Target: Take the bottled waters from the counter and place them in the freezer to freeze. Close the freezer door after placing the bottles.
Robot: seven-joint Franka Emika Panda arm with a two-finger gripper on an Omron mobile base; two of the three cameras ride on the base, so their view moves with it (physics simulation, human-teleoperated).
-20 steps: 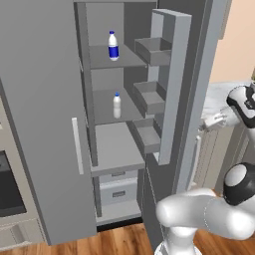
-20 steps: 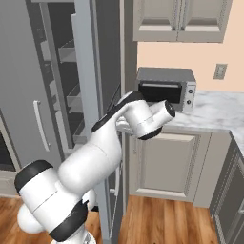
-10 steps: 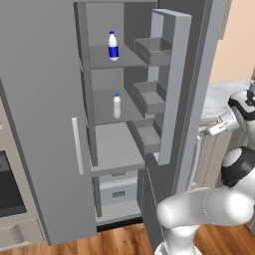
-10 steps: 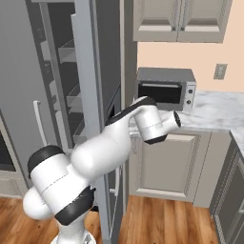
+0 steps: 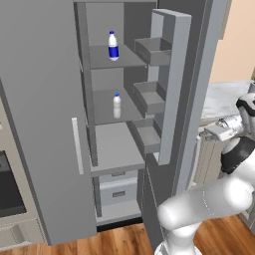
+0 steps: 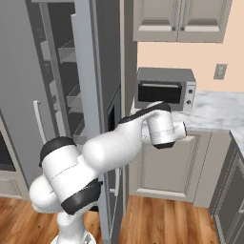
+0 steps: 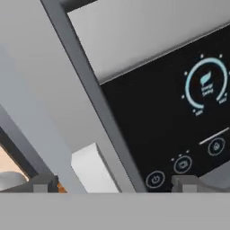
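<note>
Standing wide apart, the gripper (image 7: 114, 183) jaws are seen w/ nothing held between them, fingertips (image 7: 42, 183) close to the dark dispenser panel (image 7: 179, 117) on the right-hand grey door. The freezer door (image 5: 172, 84) is seen swung open, right beside the gripper. Both bottled waters are found inside the freezer (image 5: 107, 114), far from the gripper: blue-label bottle (image 5: 113, 46) upright on the top shelf, plainer bottle (image 5: 117, 105) upright on the shelf below. The counter (image 6: 217, 112) w/ toaster oven (image 6: 164, 89) is seen to the arm's right in the right base view.
</note>
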